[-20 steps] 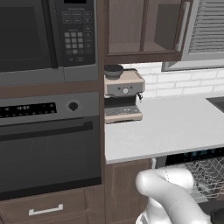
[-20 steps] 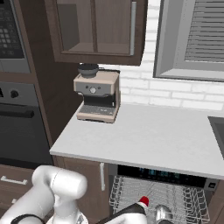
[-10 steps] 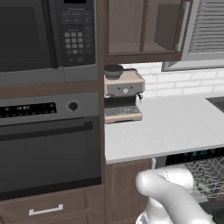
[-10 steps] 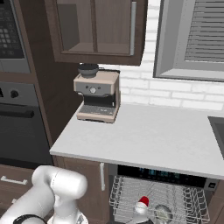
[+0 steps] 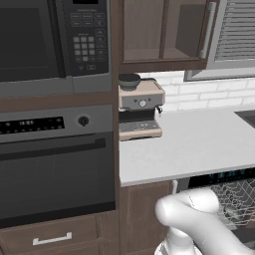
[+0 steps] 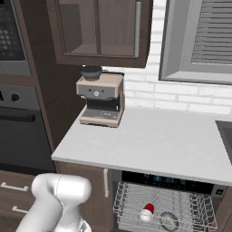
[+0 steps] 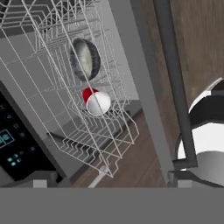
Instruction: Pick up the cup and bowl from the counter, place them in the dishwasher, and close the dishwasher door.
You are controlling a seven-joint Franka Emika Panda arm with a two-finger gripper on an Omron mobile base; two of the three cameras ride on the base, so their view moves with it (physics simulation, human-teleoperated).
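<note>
The dishwasher [image 6: 165, 180] stands open under the counter [image 6: 154, 145], with its wire rack [image 6: 181, 206] pulled out. In the rack lie the red and white cup [image 6: 147, 211] and, right beside it, the dark bowl [image 6: 168, 221]. The hand view looks down on the rack from above: the cup [image 7: 96, 101] lies on its side and the bowl [image 7: 85, 59] stands on edge past it. My gripper [image 7: 111, 178] is open and holds nothing, well short of both. The dishwasher door [image 7: 131, 74] lies open beneath the rack. The dark control strip [image 7: 13, 144] shows bluish lights.
An espresso machine [image 6: 100, 99] stands at the counter's back left, against the tall oven cabinet [image 5: 55, 164]. Wall cabinets [image 6: 99, 31] hang above it. A sink edge [image 6: 226, 136] shows at the counter's far right. My arm [image 6: 54, 204] bends down low in front of the cabinets.
My gripper was at the rack beside the cup a second ago. It has since drawn back and up out of the right base view, leaving the cup lying in the rack.
</note>
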